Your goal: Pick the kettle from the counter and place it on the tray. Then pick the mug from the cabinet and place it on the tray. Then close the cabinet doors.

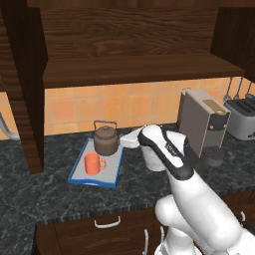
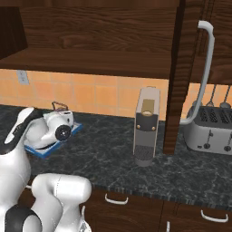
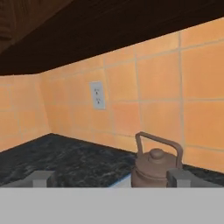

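— On the counter [image 1: 40, 184], what have you got?

— From my screens, the tray [image 1: 79, 175] lies flat on the dark marbled stone, blue rim all round. The kettle [image 1: 105, 139] stands upright at its back end, wire handle arched over the lid. The mug [image 1: 93, 163] sits on the tray too, just in front of the kettle and near its front left part, handle turned to the right in the left base view.

— And the cabinet [image 1: 129, 45]?

— I see both cabinet doors [image 1: 27, 84] swung wide open. One panel stands edge-on at the left of the left base view; the other shows in the right base view with its long silver bar handle [image 2: 205, 68]. The shelf inside looks bare wood from where I sit.

— Where is the gripper?

— The arm is folded low over the counter, its wrist just right of the tray. In the hand view the two finger tips [image 3: 41, 178] stand well apart, with nothing between them, so I read the fingers as spread and released. That camera looks across at the kettle against the orange tiles, a wall outlet [image 3: 97, 95] to its left.

— Anything else nearby?

— The coffee machine [image 1: 204, 124] stands right of the arm, and a toaster [image 2: 210, 129] beyond it.
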